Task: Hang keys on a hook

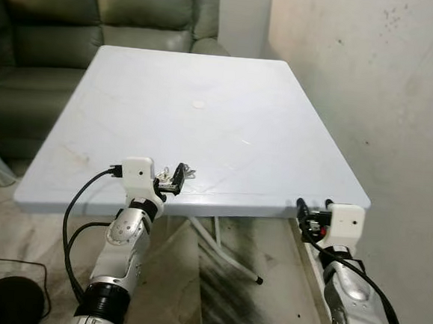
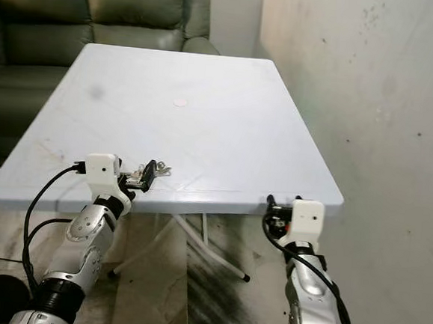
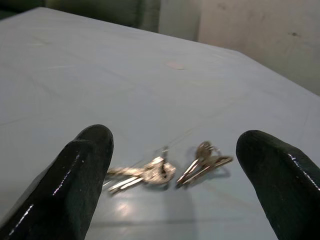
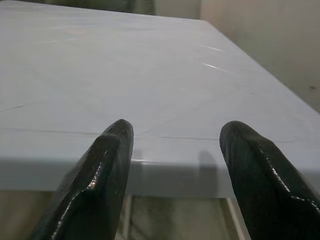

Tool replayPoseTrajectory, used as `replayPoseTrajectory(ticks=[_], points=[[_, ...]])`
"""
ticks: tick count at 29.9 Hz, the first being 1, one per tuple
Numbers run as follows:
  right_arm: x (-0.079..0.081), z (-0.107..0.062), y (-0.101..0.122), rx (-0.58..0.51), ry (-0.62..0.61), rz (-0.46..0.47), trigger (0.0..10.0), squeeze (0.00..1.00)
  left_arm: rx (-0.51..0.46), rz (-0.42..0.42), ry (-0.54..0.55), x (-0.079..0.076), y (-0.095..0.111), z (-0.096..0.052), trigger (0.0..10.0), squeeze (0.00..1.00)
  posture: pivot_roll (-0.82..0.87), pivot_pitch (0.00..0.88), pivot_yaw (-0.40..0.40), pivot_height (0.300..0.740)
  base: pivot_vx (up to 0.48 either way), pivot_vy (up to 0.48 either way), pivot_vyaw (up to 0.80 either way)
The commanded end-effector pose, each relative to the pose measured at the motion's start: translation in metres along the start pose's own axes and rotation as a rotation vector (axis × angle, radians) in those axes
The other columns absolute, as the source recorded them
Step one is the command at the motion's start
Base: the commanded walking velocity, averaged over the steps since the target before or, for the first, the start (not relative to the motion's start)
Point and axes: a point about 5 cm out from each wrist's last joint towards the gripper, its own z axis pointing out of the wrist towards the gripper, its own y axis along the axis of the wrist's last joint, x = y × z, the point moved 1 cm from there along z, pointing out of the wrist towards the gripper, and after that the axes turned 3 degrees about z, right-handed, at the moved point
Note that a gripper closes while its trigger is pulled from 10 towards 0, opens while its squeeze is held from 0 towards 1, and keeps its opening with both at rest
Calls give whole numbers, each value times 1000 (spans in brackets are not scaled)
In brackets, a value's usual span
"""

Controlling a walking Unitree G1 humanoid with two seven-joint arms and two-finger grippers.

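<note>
A bunch of silver keys point(image 3: 165, 170) lies flat on the pale blue table point(image 1: 204, 123), close to its near edge on the left side. My left gripper point(image 1: 171, 182) hovers low over that edge, open, with the keys point(image 1: 184, 171) just beyond its fingertips and between the two black fingers point(image 3: 75, 175) in the left wrist view. Nothing is gripped. My right gripper point(image 1: 312, 209) is open at the table's near right corner, level with the edge, fingers point(image 4: 107, 165) apart and empty.
A grey-green sofa point(image 1: 55, 22) stands behind the table. A stained plaster wall point(image 1: 388, 78) runs along the right. The table's folding legs point(image 1: 225, 249) show beneath it on a tiled floor. A black cable point(image 1: 78, 204) loops off my left wrist.
</note>
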Motion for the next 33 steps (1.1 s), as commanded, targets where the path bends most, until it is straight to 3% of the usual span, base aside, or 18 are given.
replayPoseTrajectory(ticks=[1,33], points=[[1,1,2,-9,9,1,10000,0,-13,18,10,2,3,0,10000,0,65,0,-20,740,0,0,525],[0,-5,-3,15,3,-16,10000,0,-4,17,7,3,3,-2,10000,0,61,0,-24,740,15,0,800]])
